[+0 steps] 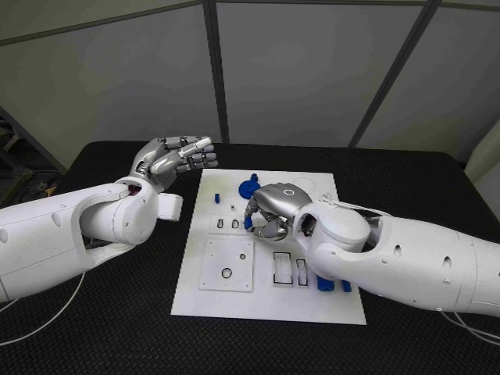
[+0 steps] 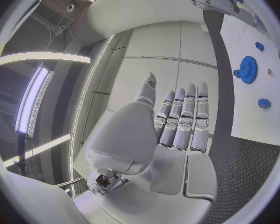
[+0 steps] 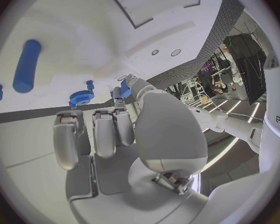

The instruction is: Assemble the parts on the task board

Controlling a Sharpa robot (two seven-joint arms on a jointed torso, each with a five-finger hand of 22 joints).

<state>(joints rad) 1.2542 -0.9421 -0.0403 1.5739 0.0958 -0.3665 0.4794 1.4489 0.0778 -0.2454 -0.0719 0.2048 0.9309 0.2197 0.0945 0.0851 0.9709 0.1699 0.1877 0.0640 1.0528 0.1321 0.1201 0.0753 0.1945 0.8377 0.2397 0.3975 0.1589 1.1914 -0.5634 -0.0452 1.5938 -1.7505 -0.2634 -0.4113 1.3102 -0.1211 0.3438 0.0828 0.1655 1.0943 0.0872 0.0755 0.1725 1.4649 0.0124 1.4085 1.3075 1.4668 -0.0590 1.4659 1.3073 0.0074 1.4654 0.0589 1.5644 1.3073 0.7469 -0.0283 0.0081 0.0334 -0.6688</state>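
Note:
The white task board [image 1: 270,293] lies in the middle of the black table. My right hand [image 1: 270,212] hovers low over its upper part and pinches a small blue part [image 1: 250,224] between thumb and a finger; the right wrist view shows the same blue part [image 3: 124,88] at the fingertips [image 3: 118,95]. A blue gear [image 1: 249,188] stands on the board just behind that hand. My left hand [image 1: 178,158] is raised off the board's far left corner, holding nothing, with its fingers [image 2: 180,119] extended side by side.
A small blue peg [image 1: 217,197] stands near the board's left edge. Two blue pieces [image 1: 331,286] lie by the board's right edge under my right forearm. Rectangular slots [image 1: 290,268] and a square inset plate [image 1: 227,264] mark the board's middle. Black table surrounds the board.

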